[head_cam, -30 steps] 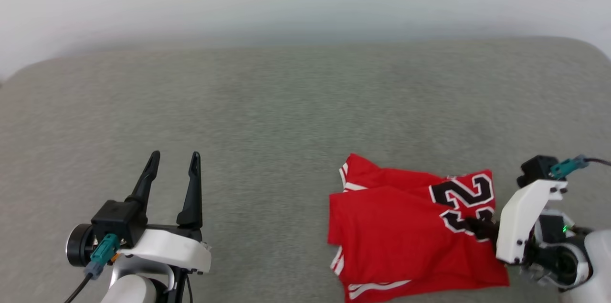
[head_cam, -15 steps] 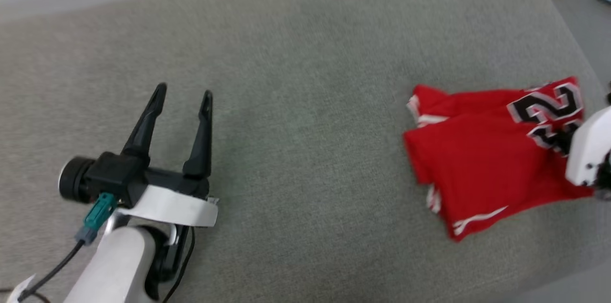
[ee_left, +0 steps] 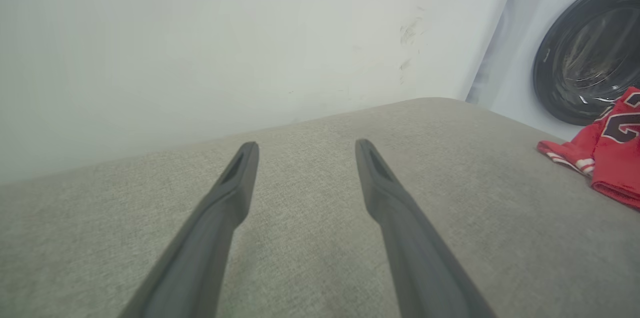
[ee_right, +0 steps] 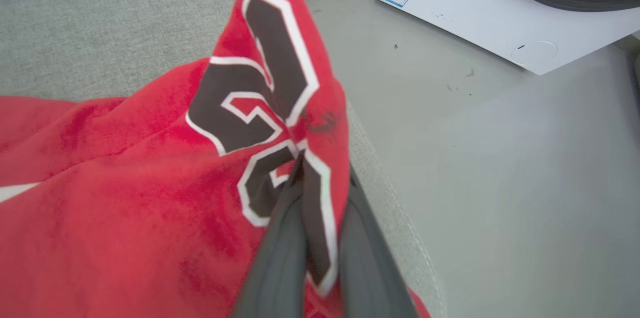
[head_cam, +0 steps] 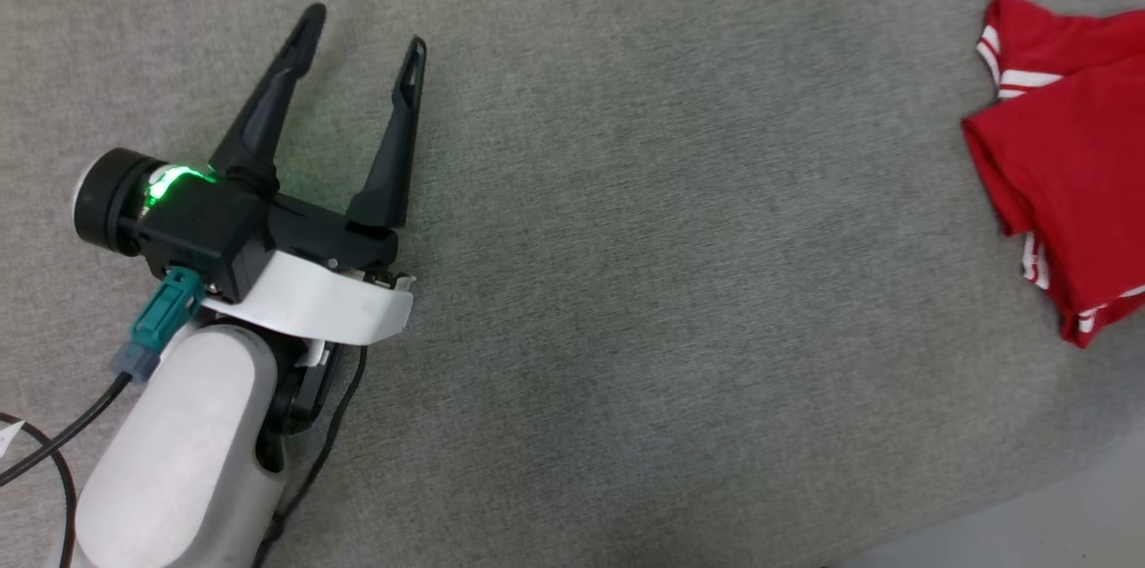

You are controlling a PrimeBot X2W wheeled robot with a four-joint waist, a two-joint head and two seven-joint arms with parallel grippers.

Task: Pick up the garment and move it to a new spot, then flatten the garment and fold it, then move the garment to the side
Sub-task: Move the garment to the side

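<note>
right wrist view shows the right pincer [ee_right: 320,183] clamped on the black number of the folded garment [ee_right: 125,198], which fills the frame's lower left at the table's [ee_right: 75,17] edge, so the step in hand looks like the last one, moving it aside; next it likely needs laying flat and a clean release. head view adds the left pincer [head_cam: 365,27] wide open and empty at upper left, well apart from the garment at the right edge

Black, white-edged 2 [ee_right: 272,57] on the red garment [ee_right: 125,198]; next digit [ee_right: 260,183] crumpled, unreadable
</note>
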